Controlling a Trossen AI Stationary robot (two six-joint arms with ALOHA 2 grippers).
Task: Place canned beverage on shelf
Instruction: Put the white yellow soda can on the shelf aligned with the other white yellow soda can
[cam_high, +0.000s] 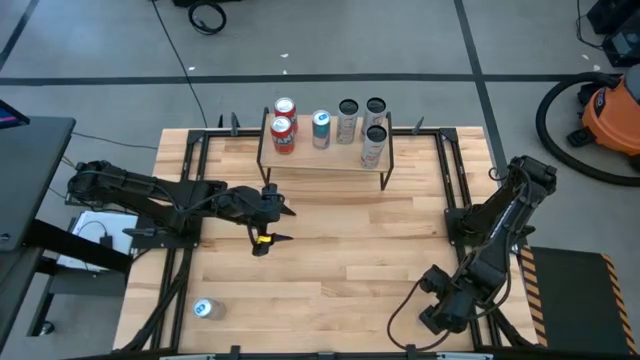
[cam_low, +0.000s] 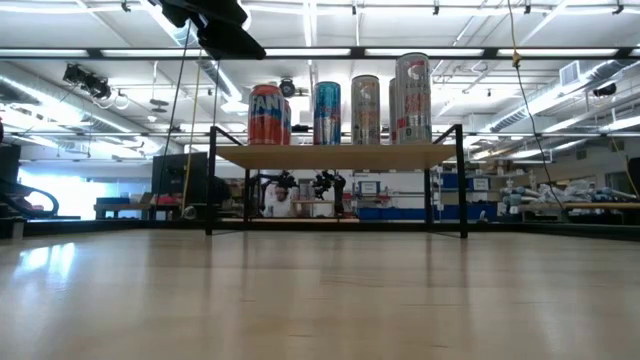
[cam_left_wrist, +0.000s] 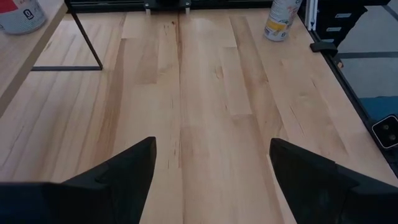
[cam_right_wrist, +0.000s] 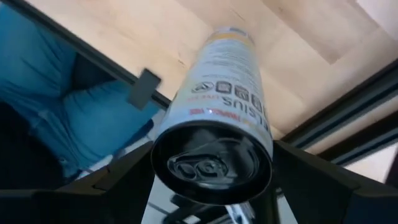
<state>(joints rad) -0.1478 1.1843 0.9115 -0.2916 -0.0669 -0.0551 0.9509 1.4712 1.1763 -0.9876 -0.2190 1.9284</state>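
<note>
My right gripper (cam_right_wrist: 211, 186) is clamped around a white can (cam_right_wrist: 217, 118) at the near right corner of the table (cam_high: 340, 250). The shelf (cam_high: 325, 155) stands far ahead of it, with six cans on top. My left gripper (cam_high: 272, 215) hangs just before the shelf, fingers apart and empty

Grey floor (cam_high: 400, 40) with dark seams, orange vacuum (cam_high: 612, 112), ceiling strip lights (cam_low: 310, 20), cluttered benches (cam_low: 560, 208)
</note>
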